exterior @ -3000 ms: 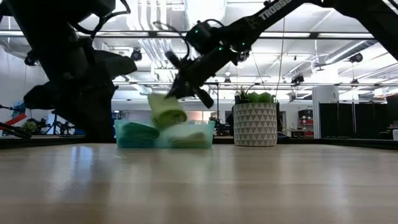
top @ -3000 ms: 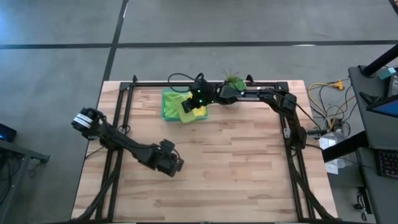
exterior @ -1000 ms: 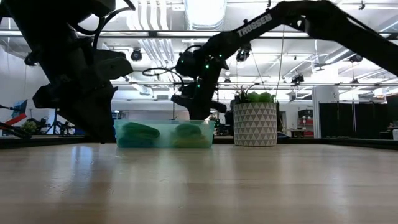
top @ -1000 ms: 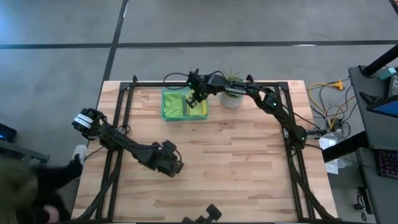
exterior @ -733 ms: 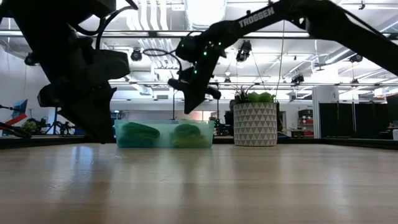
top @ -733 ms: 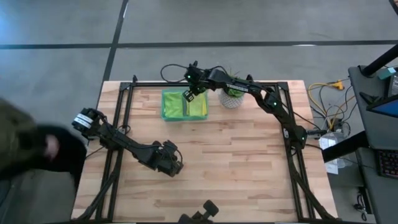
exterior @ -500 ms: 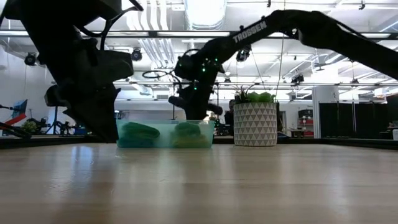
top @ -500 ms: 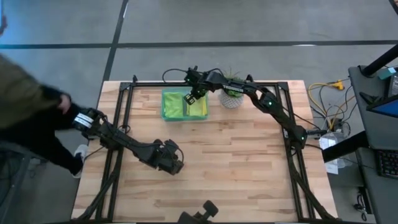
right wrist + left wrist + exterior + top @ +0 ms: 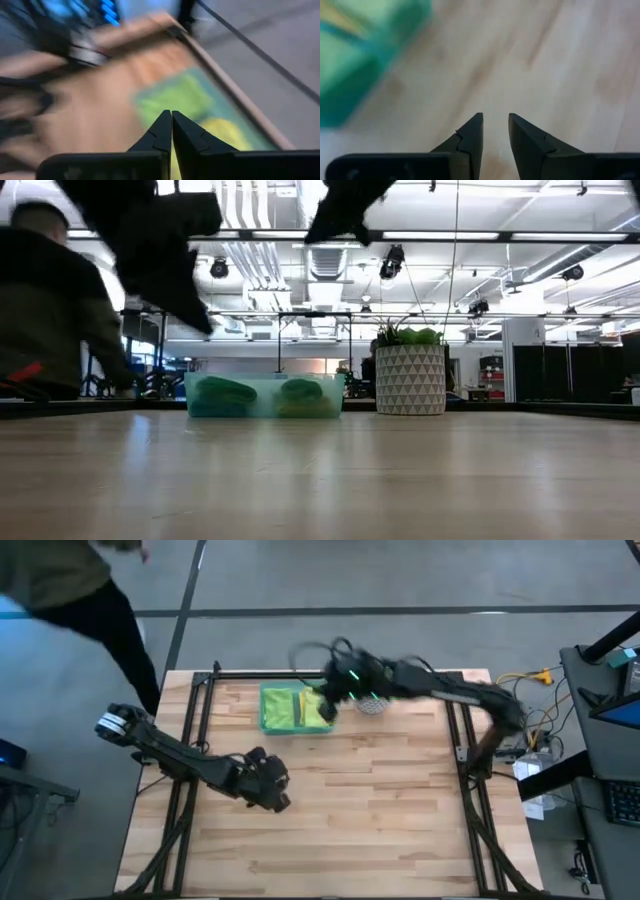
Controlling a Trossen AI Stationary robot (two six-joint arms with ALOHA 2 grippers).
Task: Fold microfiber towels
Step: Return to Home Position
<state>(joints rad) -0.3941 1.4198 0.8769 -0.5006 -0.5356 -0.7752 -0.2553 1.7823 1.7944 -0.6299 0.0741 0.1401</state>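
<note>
The translucent green tray (image 9: 268,708) stands at the table's far edge and holds the folded towels. In the low view I see a teal-green roll (image 9: 222,392) and a lime one (image 9: 300,390) resting on the tray's floor. The right wrist view shows a lime towel (image 9: 172,97) and a yellow one (image 9: 225,135) in the tray. My right gripper (image 9: 171,116) is shut and empty, and hangs blurred above the tray's right end (image 9: 333,698). My left gripper (image 9: 495,120) is open a little and empty, above bare wood left of centre (image 9: 270,790).
A white patterned plant pot (image 9: 410,380) stands just right of the tray (image 9: 265,395). A person (image 9: 70,580) moves past the table's far left corner and also shows in the low view (image 9: 50,310). Bare wood (image 9: 380,810) lies over the middle and near side.
My right gripper has risen from the tray and gone a little toward the table's right, still in sight at the low view's top. My left gripper has lifted and gone a little toward the far edge. The person has walked from the table's left side toward its far left corner.
</note>
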